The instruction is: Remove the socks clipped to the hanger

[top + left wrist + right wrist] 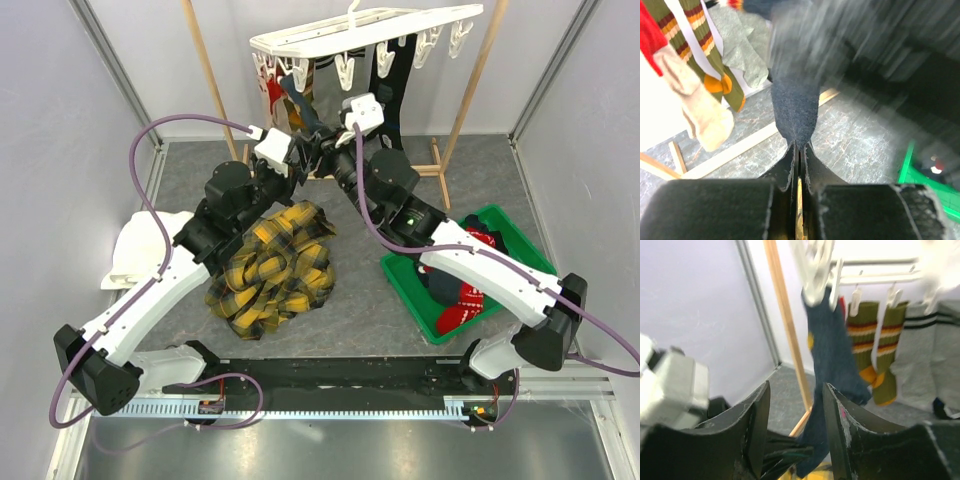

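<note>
Hung above the middle of the surface's far edge: the hanger (365, 28), with the socks (290, 95) dangling from its pegs. Pinched fully closed on the toe end of the navy sock (795, 100): the left end effector (799, 165), with the cloth pressed flat between its pads and rising from them toward the rack. Held just beside it, jaws apart at a middling gap: the right end effector (795, 435), gripping nothing, with the same navy sock visible through the gap and running up to a white clip (816, 277). Impossible to tell whether touching the cloth or not. Pegged further along the rack: two olive striped socks (867, 340) and a grey sock (935, 345). Lying mid-surface: the yellow-black plaid cloth (272, 265). Near the right edge: a green bin (405, 290) with socks already inside. Probable trouble from here: pulling on the toe with the peg shut. Hence stretching the sock, dragging the light hanger off level, or slipping the cloth out of so narrow a pinch. Also likely, given the crowding of both end effectors around one item: closing the right jaws on sock rather than peg, or knocking wrist against wrist. Lastly, on release, swinging the neighbouring socks into the jaws.
</note>
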Motion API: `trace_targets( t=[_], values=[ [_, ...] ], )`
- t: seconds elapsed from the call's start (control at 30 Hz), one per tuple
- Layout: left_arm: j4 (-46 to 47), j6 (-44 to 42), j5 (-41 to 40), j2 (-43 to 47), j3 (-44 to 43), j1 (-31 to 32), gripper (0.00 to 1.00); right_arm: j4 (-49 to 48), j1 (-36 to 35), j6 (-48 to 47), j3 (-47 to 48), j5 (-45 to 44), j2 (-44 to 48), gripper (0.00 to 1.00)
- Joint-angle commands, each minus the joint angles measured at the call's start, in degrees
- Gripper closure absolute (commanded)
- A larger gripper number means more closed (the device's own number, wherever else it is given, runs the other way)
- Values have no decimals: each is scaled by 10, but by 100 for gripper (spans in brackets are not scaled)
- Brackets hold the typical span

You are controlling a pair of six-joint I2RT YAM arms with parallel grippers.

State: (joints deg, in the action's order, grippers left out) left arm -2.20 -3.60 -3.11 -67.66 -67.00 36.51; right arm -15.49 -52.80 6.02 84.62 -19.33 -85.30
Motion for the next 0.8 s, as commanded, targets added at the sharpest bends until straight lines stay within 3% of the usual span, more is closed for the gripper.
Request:
trace_targets(
  t=[0.0, 0.47, 0.77],
  values=[
    [-4, 26, -26, 21, -21, 2, 98, 55, -3, -55, 65, -48, 28, 46],
    [-29, 53, -33, 25, -40, 2, 98, 95, 5, -218, 266, -142, -67, 44],
    [-36, 79, -17, 50, -36, 2, 98, 114, 30, -258, 339, -214, -119, 61]
  ],
)
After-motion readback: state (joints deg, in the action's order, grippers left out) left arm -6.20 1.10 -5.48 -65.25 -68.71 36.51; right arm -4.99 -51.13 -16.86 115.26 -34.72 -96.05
